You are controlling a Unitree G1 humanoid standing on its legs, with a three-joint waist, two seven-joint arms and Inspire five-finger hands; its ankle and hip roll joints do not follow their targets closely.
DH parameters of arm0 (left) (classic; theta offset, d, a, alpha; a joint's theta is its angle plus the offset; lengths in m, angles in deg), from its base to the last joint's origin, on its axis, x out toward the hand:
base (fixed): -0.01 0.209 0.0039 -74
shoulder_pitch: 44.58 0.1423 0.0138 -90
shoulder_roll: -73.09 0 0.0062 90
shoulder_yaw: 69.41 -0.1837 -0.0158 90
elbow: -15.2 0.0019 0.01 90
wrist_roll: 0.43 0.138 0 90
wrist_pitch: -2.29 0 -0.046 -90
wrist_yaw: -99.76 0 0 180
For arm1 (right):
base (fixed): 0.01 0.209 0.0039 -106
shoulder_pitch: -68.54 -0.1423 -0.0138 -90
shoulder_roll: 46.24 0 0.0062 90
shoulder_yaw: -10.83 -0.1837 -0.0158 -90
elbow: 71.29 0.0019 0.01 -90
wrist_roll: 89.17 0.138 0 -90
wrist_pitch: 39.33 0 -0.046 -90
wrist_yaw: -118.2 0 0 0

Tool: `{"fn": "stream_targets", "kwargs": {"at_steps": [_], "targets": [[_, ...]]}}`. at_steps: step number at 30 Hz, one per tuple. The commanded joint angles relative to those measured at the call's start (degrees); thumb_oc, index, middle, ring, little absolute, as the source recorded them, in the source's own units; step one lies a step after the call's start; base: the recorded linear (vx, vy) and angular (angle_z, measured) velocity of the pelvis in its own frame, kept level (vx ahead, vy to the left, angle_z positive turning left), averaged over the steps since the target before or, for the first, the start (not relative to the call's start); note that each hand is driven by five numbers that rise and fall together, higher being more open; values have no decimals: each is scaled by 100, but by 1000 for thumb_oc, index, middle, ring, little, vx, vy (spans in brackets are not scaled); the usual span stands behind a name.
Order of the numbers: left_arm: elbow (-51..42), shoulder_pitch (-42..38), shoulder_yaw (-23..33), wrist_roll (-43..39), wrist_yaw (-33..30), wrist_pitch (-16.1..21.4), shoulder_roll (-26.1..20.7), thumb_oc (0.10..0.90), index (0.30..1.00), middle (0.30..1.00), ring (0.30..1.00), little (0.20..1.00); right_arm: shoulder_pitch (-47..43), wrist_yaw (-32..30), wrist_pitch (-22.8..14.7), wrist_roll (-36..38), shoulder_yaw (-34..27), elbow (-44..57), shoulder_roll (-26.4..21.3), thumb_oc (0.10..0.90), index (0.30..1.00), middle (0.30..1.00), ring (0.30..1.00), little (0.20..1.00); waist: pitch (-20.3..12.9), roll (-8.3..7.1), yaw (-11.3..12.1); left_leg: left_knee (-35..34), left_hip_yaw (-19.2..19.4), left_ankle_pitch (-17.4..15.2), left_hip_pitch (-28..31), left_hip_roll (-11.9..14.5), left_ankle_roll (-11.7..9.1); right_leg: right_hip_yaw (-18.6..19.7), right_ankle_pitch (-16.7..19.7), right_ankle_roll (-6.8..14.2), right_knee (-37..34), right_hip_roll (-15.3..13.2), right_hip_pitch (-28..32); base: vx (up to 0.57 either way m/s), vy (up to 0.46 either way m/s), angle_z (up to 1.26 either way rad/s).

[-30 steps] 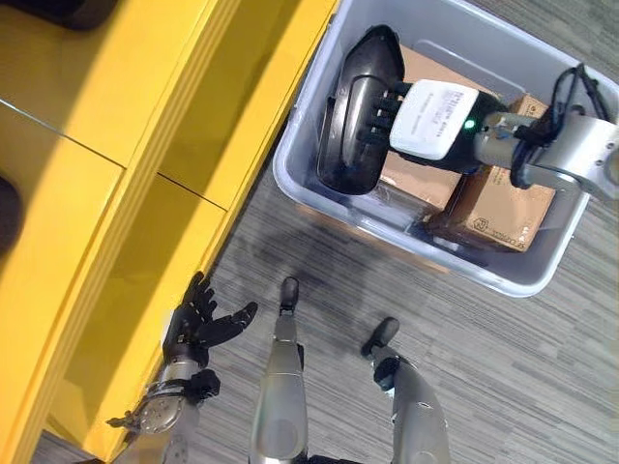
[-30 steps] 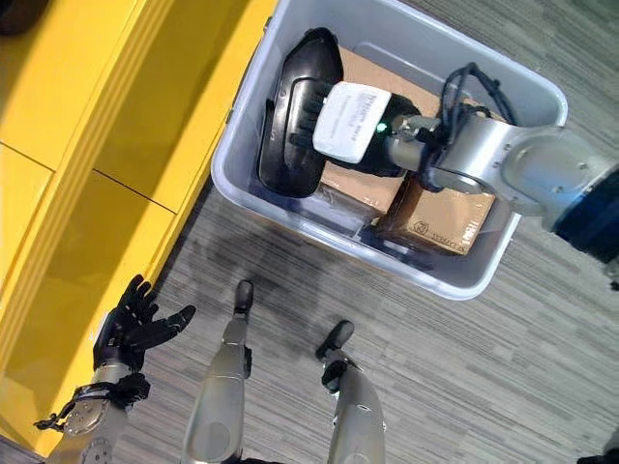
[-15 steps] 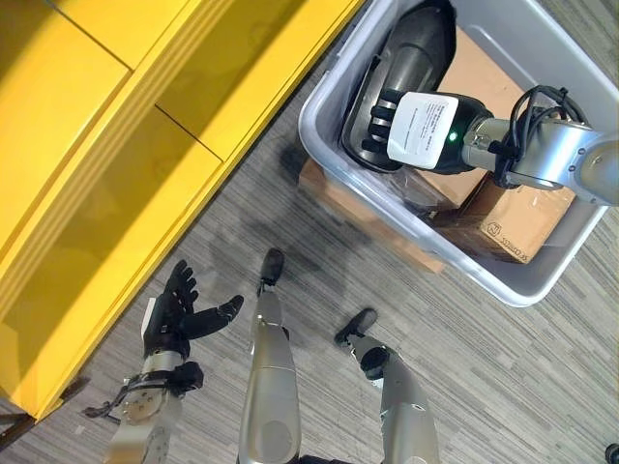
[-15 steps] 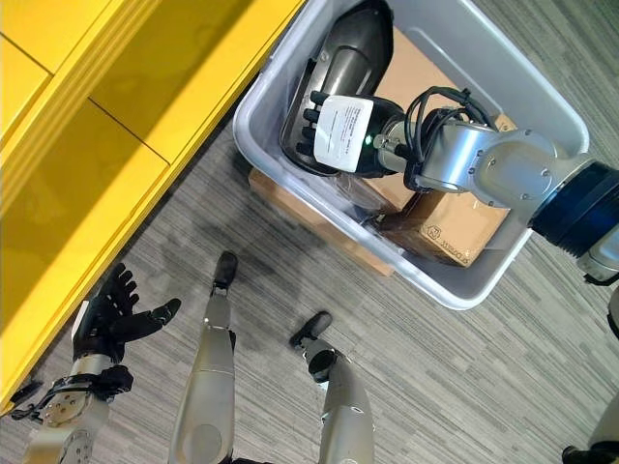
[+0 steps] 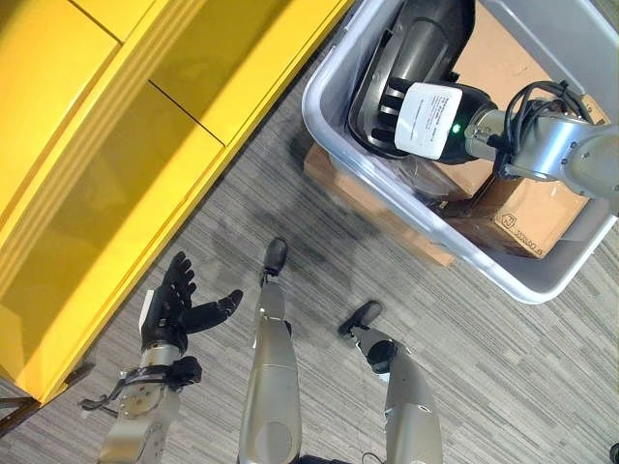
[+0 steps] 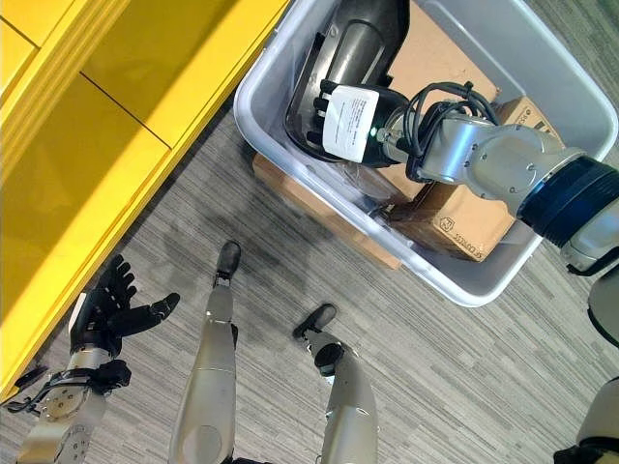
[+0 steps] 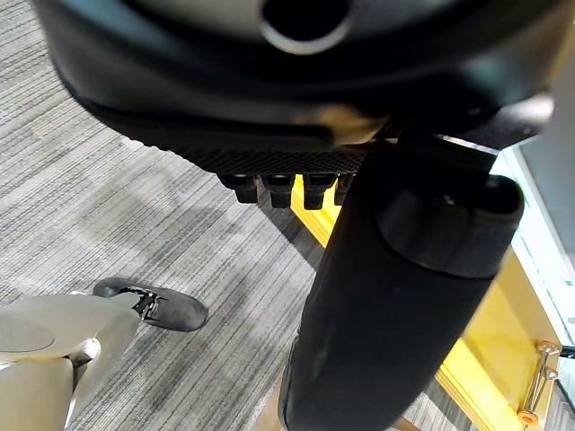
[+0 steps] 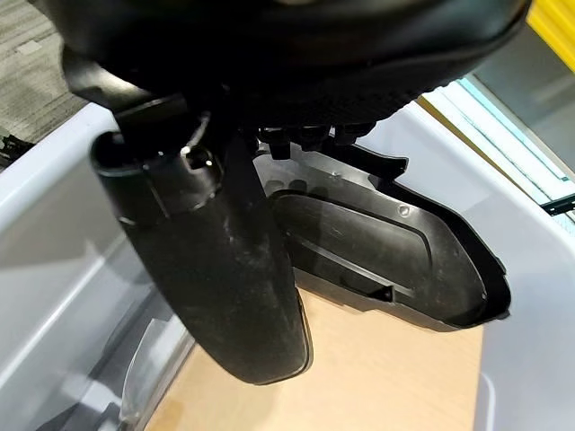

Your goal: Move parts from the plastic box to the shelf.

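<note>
Black plastic sits under our right robot hand point(image 5: 426, 118), which reaches into the grey plastic box point(image 5: 503, 275). Its fingers lie over the dark moulded part point(image 6: 348, 72), but we cannot tell whether they are curled round it or just resting on it. In the right wrist view the part point(image 8: 386, 260) shows past the fingertips, leaning against the box's near wall and lying on a cardboard box point(image 5: 527, 217) inside. Its long axis runs from the box's near wall towards its far end, roughly across the hand.

Our left robot hand point(image 5: 179, 311) hangs low over the striped grey floor point(image 5: 503, 387), fingers spread and holding nothing, just beside the yellow shelf point(image 5: 116, 164). The shelf lies to the left of the box, well apart from the part, so we judge that the right hand, being the nearer one, must lift the part and carry it leftward.

The cardboard box bears a small printed mark, and the hand's white cover some print, both too small to read.
</note>
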Motion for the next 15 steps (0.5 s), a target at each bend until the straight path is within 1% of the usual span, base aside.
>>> {"fn": "stream_targets", "kwargs": {"at_steps": [1, 8, 15], "targets": [[-316, 17, 176, 65, -146, 439, -372, 900, 1000, 1000, 1000, 1000, -697, -290, 341, -151, -164, -93, -402, 900, 1000, 1000, 1000, 1000, -8, -322, 265, -491, 338, -57, 805, 338, -291, 547, 541, 844, -1216, 88, 741, 0, 0, 0], [-356, 74, 261, 27, -205, 482, -499, 900, 1000, 1000, 1000, 1000, -807, -427, 501, -323, -164, -405, -516, 900, 1000, 1000, 1000, 1000, -8, -461, 315, -491, 234, -101, 679, 248, -256, 575, 515, 863, -1151, 59, 589, 43, 6, 4], [-372, 114, 312, -20, -242, 523, -532, 900, 1000, 1000, 1000, 1000, -866, -587, 751, -436, -164, -850, -553, 900, 1000, 1000, 1000, 1000, -8, -504, 302, -491, 193, -145, 576, 171, -211, 595, 497, 875, -1089, 31, 459, 11, 2, 1]]}}
